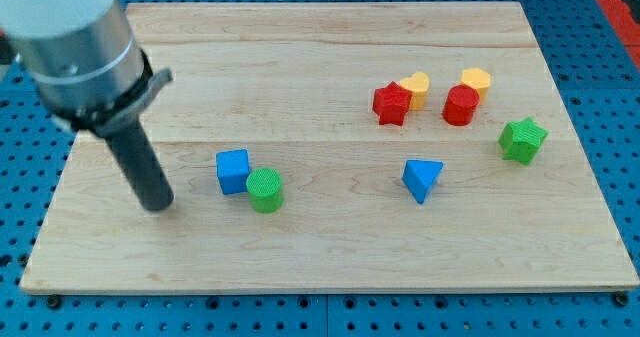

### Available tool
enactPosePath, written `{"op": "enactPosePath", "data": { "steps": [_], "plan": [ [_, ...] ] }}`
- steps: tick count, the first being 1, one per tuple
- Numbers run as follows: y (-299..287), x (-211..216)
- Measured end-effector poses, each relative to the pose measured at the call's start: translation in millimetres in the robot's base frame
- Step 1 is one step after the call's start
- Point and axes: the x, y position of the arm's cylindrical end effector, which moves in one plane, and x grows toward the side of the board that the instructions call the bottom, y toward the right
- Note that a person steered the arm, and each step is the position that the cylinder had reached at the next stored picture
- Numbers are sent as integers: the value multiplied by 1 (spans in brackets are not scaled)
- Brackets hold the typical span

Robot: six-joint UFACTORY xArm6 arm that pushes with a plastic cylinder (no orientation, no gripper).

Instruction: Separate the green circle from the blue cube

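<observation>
You are looking down at a pale wooden worktop (300, 257) resting on a blue pegboard (620, 97). Your arm comes in from the far left, and your tip (160, 205) sits on the wood left of the blue cube (232, 170), apart from it. There is no hand here, only the dark rod, so nothing is grasped. The green circle (266, 190) stands just right of the blue cube and slightly nearer, touching it or nearly so. Further right lies a blue triangular block (422, 179). In the far right area, a red star (392, 104) touches a yellow block (415, 88), a red cylinder (461, 106) touches another yellow block (476, 80), and a green star (523, 139) sits alone.
</observation>
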Motion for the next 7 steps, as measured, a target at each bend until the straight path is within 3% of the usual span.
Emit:
{"op": "enactPosePath", "data": {
  "steps": [1, 2, 4, 5, 7],
  "plan": [
    [37, 12],
    [76, -35],
    [132, -90],
    [154, -89],
    [116, -72]
  ]
}}
